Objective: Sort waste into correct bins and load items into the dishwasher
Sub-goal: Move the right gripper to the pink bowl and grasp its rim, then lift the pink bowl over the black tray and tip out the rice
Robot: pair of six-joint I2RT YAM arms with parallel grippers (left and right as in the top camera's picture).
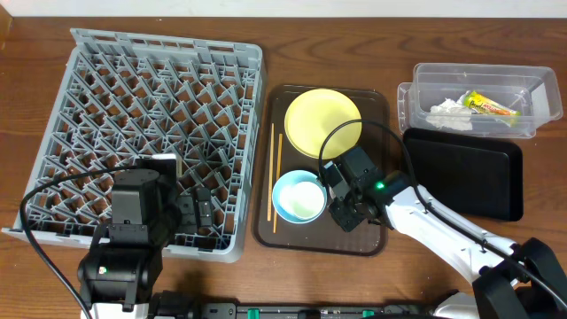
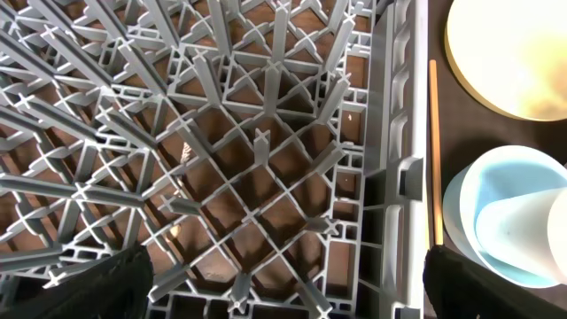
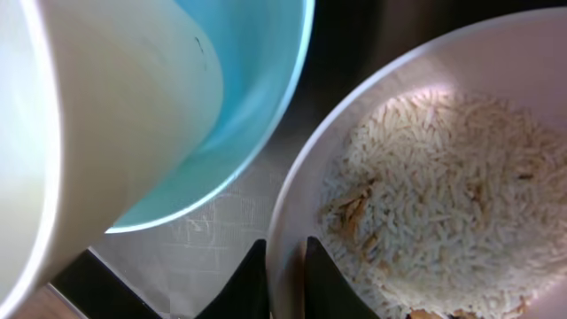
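Observation:
My right gripper (image 3: 288, 266) is shut on the near rim of a white bowl (image 3: 532, 44) that holds beige rice-like food scraps (image 3: 443, 195). In the overhead view the gripper (image 1: 341, 208) covers that bowl. A light blue bowl (image 1: 298, 197) with a white vessel inside it sits just left of it; the right wrist view (image 3: 257, 71) and left wrist view (image 2: 469, 204) show it too. The yellow plate (image 1: 323, 121) and chopsticks (image 1: 275, 177) lie on the brown serving tray. My left gripper (image 2: 301, 292) is open above the grey dish rack's (image 1: 159, 40) near right corner.
The dark brown serving tray (image 1: 376, 111) lies right of the rack. A clear tub (image 1: 425, 75) at the far right holds crumpled white paper (image 1: 450, 112) and a yellow-green wrapper (image 1: 489, 106). A black tray (image 1: 465, 173) lies in front of the tub.

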